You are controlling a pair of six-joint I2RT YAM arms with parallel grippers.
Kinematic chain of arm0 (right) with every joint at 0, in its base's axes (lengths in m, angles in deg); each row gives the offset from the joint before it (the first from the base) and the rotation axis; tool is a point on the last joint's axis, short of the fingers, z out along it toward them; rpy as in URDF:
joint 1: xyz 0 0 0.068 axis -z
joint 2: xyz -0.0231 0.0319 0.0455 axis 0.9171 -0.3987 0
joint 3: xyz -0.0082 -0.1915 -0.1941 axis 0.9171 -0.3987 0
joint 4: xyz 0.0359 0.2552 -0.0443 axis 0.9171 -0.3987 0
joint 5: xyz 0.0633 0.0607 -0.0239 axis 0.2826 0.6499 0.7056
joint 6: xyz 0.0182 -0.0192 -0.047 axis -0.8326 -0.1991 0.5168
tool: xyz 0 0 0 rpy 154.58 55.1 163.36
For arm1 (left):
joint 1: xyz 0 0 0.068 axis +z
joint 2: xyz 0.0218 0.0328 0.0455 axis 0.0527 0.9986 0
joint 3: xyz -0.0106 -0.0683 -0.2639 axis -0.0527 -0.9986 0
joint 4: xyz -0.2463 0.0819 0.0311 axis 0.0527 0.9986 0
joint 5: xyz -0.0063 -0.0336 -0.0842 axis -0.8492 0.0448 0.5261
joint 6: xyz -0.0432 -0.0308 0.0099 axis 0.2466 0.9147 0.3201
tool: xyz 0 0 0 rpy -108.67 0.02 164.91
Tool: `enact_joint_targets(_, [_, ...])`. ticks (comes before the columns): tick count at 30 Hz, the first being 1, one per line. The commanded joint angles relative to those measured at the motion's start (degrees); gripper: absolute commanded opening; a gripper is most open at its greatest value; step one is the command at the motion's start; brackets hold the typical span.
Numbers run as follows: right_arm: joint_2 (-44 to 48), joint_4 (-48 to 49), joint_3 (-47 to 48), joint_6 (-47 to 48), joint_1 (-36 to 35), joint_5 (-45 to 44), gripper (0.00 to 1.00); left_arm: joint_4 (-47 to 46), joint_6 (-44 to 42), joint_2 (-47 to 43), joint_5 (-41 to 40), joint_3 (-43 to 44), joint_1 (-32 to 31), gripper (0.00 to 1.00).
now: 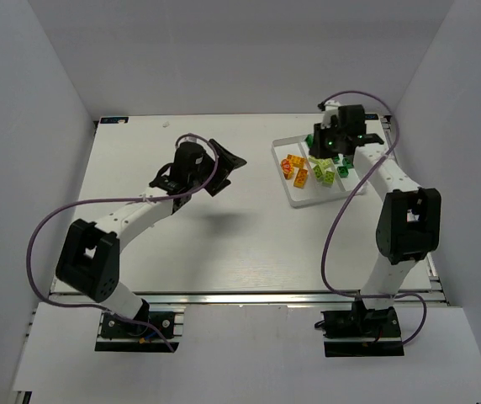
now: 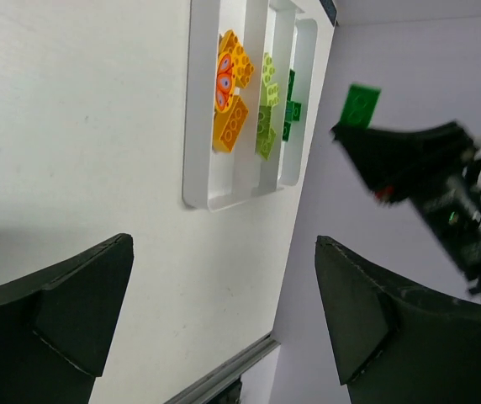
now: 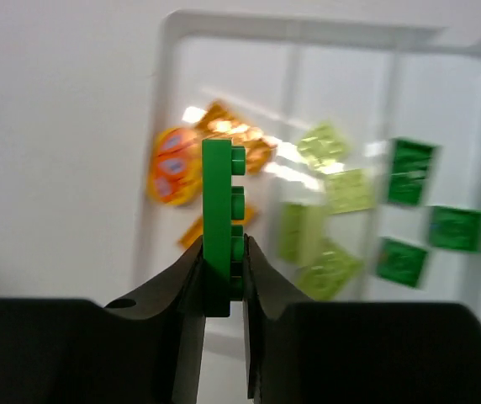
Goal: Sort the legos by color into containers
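Note:
The white tray (image 1: 282, 166) has three long compartments. Orange legos (image 1: 294, 170) lie in its left one, yellow-green legos (image 1: 323, 171) in the middle one, dark green legos (image 1: 344, 168) in the right one. My right gripper (image 1: 328, 145) hovers above the tray's far end. In the right wrist view it (image 3: 222, 269) is shut on a dark green lego (image 3: 217, 220), held on edge over the orange legos (image 3: 177, 168), with the tray (image 3: 308, 29) below. My left gripper (image 1: 224, 164) is open and empty over the table, left of the tray.
The left wrist view shows the tray (image 2: 197, 126) with its sorted legos, and the right gripper holding the dark green lego (image 2: 362, 105) above the enclosure wall side. White walls enclose the table on three sides.

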Motion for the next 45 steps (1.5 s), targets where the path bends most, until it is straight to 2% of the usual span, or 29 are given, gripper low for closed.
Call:
enact_joint_targets(1, [-4.9, -4.0, 8.7, 7.1, 4.9, -8.2, 0.00, -1.5, -1.9, -7.1, -0.5, -5.9, 0.3, 0.98])
enact_joint_targets(4, [-11.1, -5.7, 15.5, 11.9, 7.3, -10.0, 0.00, -2.0, -1.9, -11.5, -1.0, -10.6, 0.3, 0.98])
enact_joint_targets(9, [-22.1, -13.0, 29.6, 17.0, 8.5, -12.4, 0.00, 0.0, -4.8, -17.5, -3.2, -13.0, 0.3, 0.98])
enact_joint_targets(12, [-24.9, -11.8, 30.3, 18.9, 8.9, -13.5, 0.00, 2.5, -7.2, -20.0, -4.8, -13.3, 0.3, 0.98])
enact_joint_targets(14, [-26.5, -11.3, 30.7, 19.8, 9.2, -13.5, 0.09, 3.4, -8.1, -21.4, -5.4, -13.9, 0.3, 0.98])
enact_joint_targets(15, [-27.1, -11.3, 31.1, 20.0, 9.5, -13.5, 0.17, 3.6, -8.2, -21.9, -5.7, -14.2, 0.3, 0.98])
enact_joint_targets(16, [-28.2, -11.4, 32.5, 20.0, 9.7, -15.3, 0.36, 3.8, -8.4, -23.1, -6.0, -14.9, 0.3, 0.98])
enact_joint_targets(19, [-28.9, -12.5, 33.6, 19.7, 9.9, -15.2, 0.73, 3.9, -8.3, -24.8, -6.4, -15.9, 0.3, 0.98])
enact_joint_targets(22, [-26.3, -12.2, 31.8, 19.6, 10.0, -14.4, 0.86, 3.9, -8.6, -25.5, -6.4, -16.2, 0.3, 0.98])
enact_joint_targets(27, [-20.2, -12.1, 26.3, 19.3, 12.3, -7.0, 0.89, 3.1, -10.4, -25.0, -5.7, -15.2, 0.3, 0.98])
enact_joint_targets(31, [-10.3, -12.2, 20.8, 22.1, 12.5, 2.1, 0.89, 3.1, -13.1, -24.2, -5.1, -13.8, 0.3, 0.98])
enact_joint_targets(32, [-8.1, -9.0, 18.5, 21.6, 12.5, 3.1, 0.89, 3.1, -13.8, -24.1, -4.9, -13.5, 0.3, 0.98])
enact_joint_targets(33, [-4.0, -6.9, 13.8, 20.4, 12.4, 3.9, 0.89, 3.2, -15.2, -24.0, -4.6, -12.8, 0.3, 0.98])
enact_joint_targets(36, [1.4, -5.1, 9.5, 12.7, 12.3, 8.9, 0.89, 5.7, -19.0, -23.7, -5.4, -10.5, 0.3, 0.98])
enact_joint_targets(38, [3.0, -6.7, 9.5, 7.2, 12.2, 13.8, 0.89, 7.8, -20.4, -24.0, -6.4, -9.0, 0.3, 0.98])
enact_joint_targets(41, [6.0, -7.4, 8.2, -0.9, 12.0, 15.6, 0.89, 7.9, -24.4, -26.0, -10.1, -7.9, -0.3, 0.98])
enact_joint_targets(45, [9.3, -9.9, 6.9, -3.9, 12.2, 17.5, 0.89, 4.5, -29.7, -29.1, -9.9, -8.6, -0.3, 0.98])
